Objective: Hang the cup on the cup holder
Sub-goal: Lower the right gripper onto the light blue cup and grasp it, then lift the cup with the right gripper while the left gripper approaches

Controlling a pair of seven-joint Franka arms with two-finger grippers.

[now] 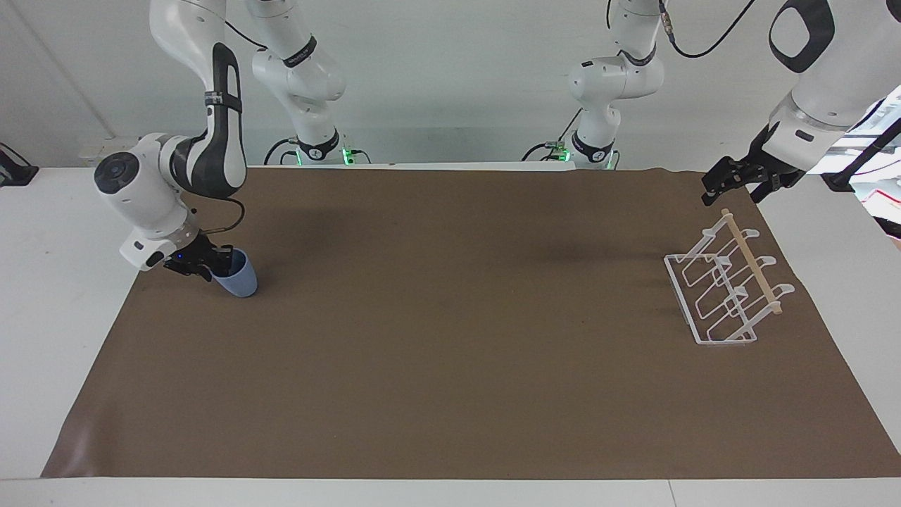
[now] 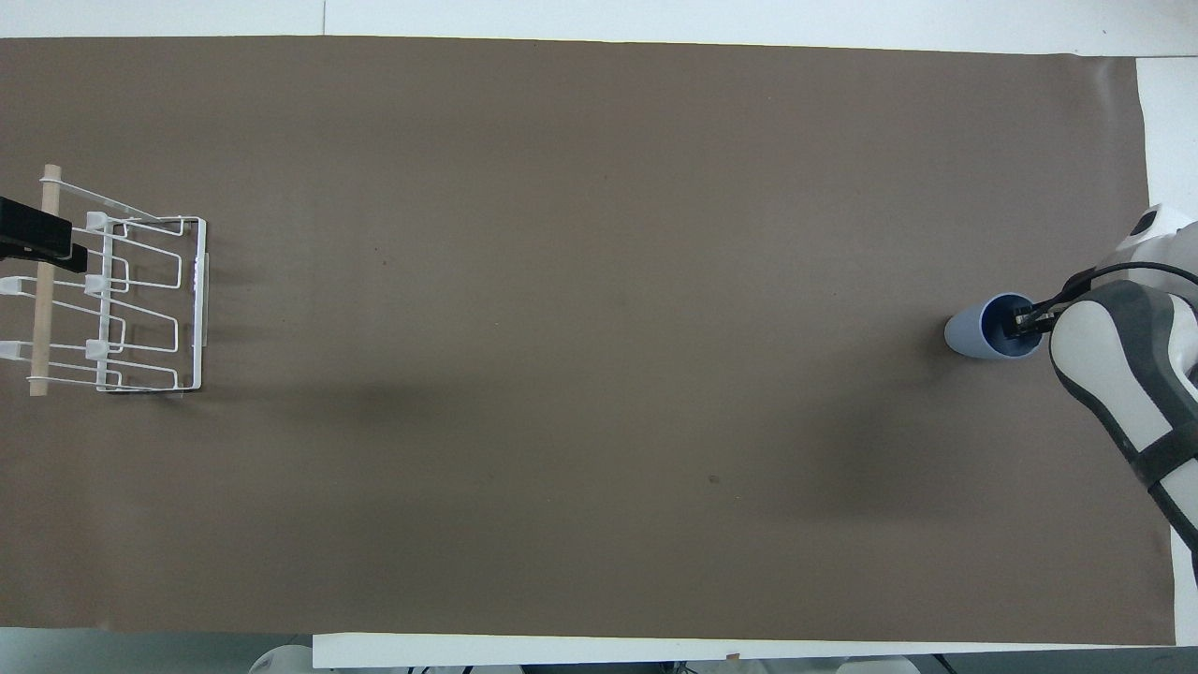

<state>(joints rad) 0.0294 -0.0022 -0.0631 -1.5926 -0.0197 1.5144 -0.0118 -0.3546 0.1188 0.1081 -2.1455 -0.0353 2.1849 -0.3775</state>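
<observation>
The right hand (image 1: 211, 266) is down at the light-blue cup (image 1: 238, 279), which sits on the brown surface (image 1: 450, 366) at the right arm's end, and it looks to have one finger inside the rim and one outside, pinching the wall, though whether it is fully clamped I cannot tell. In the overhead view the tumbler (image 2: 990, 337) lies at about three o'clock from the middle of the mat, and the white wire cup holder (image 2: 131, 309) at about nine o'clock, well apart. The left hand (image 1: 732, 179) hangs over the rack's end nearest the robots, waiting (its fingers wide open). What worries me is the grip: a pinch on one thin, tapered wall could let the cup swing or slip out once lifted, and though I cannot tell whether it is leaning or upright now, a sideways pull might tip it over on the mat. Later, the long carry to the rack leaves time for it to twist, and a prong missed could shove the light rack along. By my count: one cup, one holder with one wooden rod (image 1: 752, 261) across its top, two hands.
</observation>
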